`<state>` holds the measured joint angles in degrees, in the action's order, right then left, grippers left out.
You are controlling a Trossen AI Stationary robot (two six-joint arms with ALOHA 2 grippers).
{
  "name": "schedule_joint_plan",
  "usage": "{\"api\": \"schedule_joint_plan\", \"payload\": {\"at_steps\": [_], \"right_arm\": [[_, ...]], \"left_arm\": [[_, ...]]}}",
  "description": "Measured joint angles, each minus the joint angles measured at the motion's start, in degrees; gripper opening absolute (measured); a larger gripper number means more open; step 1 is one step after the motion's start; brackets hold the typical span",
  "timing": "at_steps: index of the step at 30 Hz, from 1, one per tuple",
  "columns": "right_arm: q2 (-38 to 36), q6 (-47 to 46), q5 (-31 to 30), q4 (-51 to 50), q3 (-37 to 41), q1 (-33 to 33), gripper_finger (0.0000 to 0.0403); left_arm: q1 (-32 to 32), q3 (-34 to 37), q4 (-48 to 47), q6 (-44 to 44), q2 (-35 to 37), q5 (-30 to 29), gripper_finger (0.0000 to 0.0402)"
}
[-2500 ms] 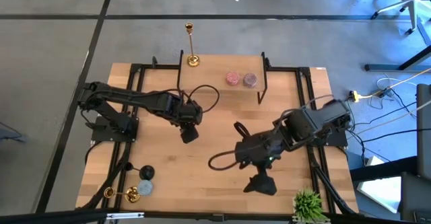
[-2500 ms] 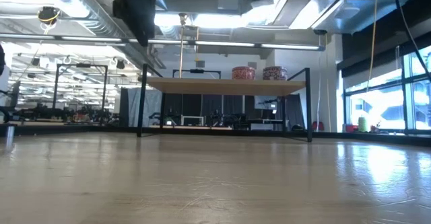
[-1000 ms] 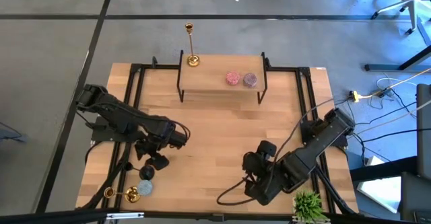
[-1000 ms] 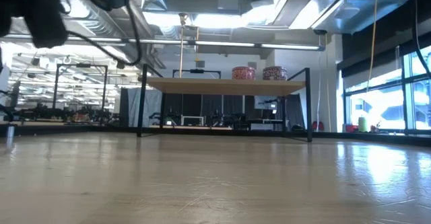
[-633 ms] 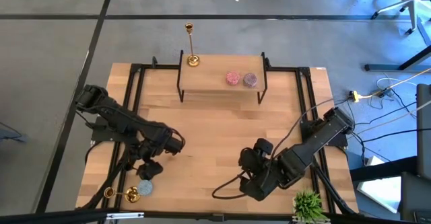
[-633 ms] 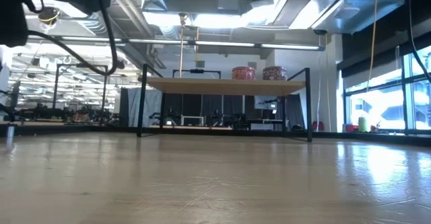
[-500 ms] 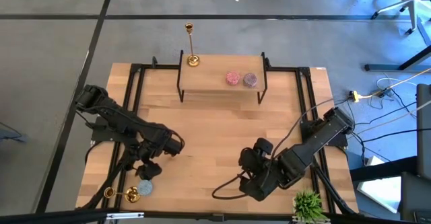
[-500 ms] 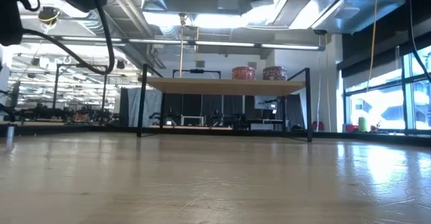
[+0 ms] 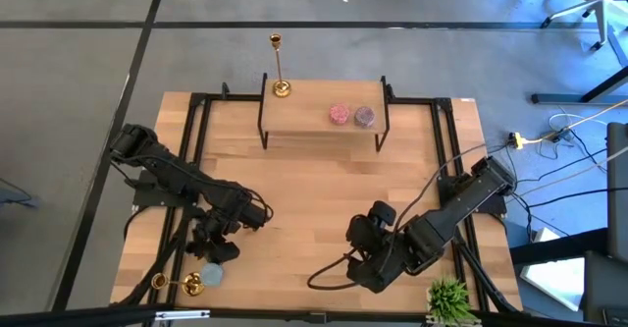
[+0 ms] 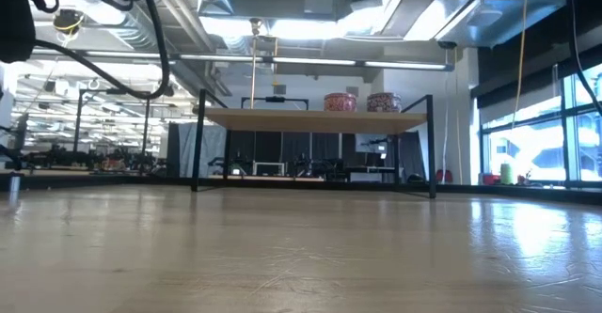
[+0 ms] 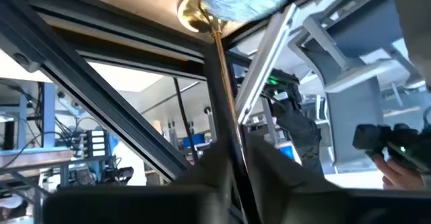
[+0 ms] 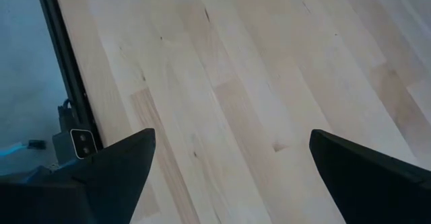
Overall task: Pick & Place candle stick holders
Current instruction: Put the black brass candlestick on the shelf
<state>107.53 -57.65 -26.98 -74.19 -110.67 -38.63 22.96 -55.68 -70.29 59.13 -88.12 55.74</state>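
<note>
Four camera views of one wooden table.
High: straight down over table, both arms and floor. Low: level at tabletop height, facing the shelf and room beyond; shelf shared with high. Left wrist: close, along a candlestick stem toward the room. Right wrist: close, down onto bare tabletop and table edge.

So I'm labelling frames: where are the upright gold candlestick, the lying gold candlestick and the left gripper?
upright gold candlestick (image 9: 282, 88), high view, round base on the shelf
lying gold candlestick (image 9: 193, 285), high view, round base
left gripper (image 9: 204, 255), high view, fingertips
</note>
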Motion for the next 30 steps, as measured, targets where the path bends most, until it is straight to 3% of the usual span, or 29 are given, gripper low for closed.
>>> {"api": "schedule_joint_plan", "payload": {"at_steps": [2, 10, 14, 20, 30], "right_arm": [[0.0, 0.0, 0.0, 0.0, 0.0, 0.0, 0.0399], [0.0, 0.0, 0.0, -0.05, 0.0, 0.0, 0.0399], [0.0, -0.1, -1.36, -0.09, 0.0, 0.04, 0.0399], [0.0, -0.21, -1.79, 0.23, 0.0, 0.29, 0.0399], [-0.02, 2.67, -1.72, 3.25, 0.0, 0.48, 0.0399]], "left_arm": [[-0.01, -0.04, 0.23, -0.14, 0.0, -0.19, 0.0012], [-1.0, -1.0, -0.98, -0.85, 1.47, -6.12, 0.0007], [-2.89, -2.11, -1.56, 0.64, 3.93, -12.24, 0.0006], [-6.18, -3.48, -1.22, 6.85, 10.55, -26.48, 0.0005], [-7.52, -5.84, 6.36, 14.17, 20.67, -38.14, 0.0004]]}}
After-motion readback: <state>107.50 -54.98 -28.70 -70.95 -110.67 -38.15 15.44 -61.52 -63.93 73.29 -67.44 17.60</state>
